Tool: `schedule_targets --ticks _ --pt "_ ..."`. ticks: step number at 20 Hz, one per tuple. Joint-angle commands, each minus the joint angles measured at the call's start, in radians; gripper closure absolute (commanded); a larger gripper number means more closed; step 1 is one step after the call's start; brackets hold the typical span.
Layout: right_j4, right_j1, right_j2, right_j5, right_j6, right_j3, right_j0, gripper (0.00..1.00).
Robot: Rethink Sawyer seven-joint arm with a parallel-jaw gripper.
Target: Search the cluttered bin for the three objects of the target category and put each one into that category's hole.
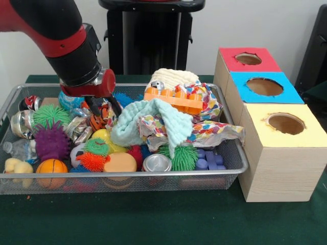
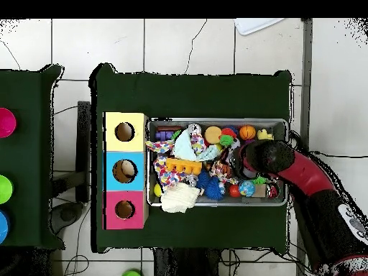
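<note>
My gripper (image 1: 102, 111) is down inside the wire bin (image 1: 232, 148) at its left rear. It hangs over a tiger-striped toy (image 1: 97, 122), beside crumpled foil. In the overhead view the arm's black end (image 2: 264, 157) covers the gripper. The bin holds spiky balls in purple (image 1: 51, 140) and green (image 1: 181, 155), a small basketball (image 1: 51, 167), a metal can (image 1: 157, 163), an orange brick (image 1: 173, 99), a mint cloth (image 1: 153, 122) and a dotted cloth (image 1: 212, 130). To the right is a box with a red hole (image 1: 248, 58), a blue hole (image 1: 264, 87) and a yellow hole (image 1: 286, 123).
A cream knitted cloth (image 1: 171, 77) is piled at the bin's back. Blue blocks (image 1: 209, 159), a yellow duck (image 1: 18, 166) and a clear bottle (image 1: 18, 148) lie along the front. The box (image 2: 124, 170) stands against the bin's end (image 2: 149, 162) on the green table.
</note>
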Motion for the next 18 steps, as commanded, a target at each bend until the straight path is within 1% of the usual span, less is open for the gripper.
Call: schedule_targets --ticks 1,6,10,14,18 --pt "-0.039 0.054 -0.016 0.051 0.007 -0.131 0.003 0.00" --pt "-0.061 0.058 -0.018 0.057 -0.016 -0.137 -0.006 0.00" --pt "-0.055 0.058 -0.033 0.085 0.017 -0.129 0.004 0.00" --pt "-0.043 0.033 -0.044 0.070 0.052 -0.074 0.013 0.00" --pt "-0.040 0.023 -0.053 0.050 0.068 -0.042 0.018 0.00"
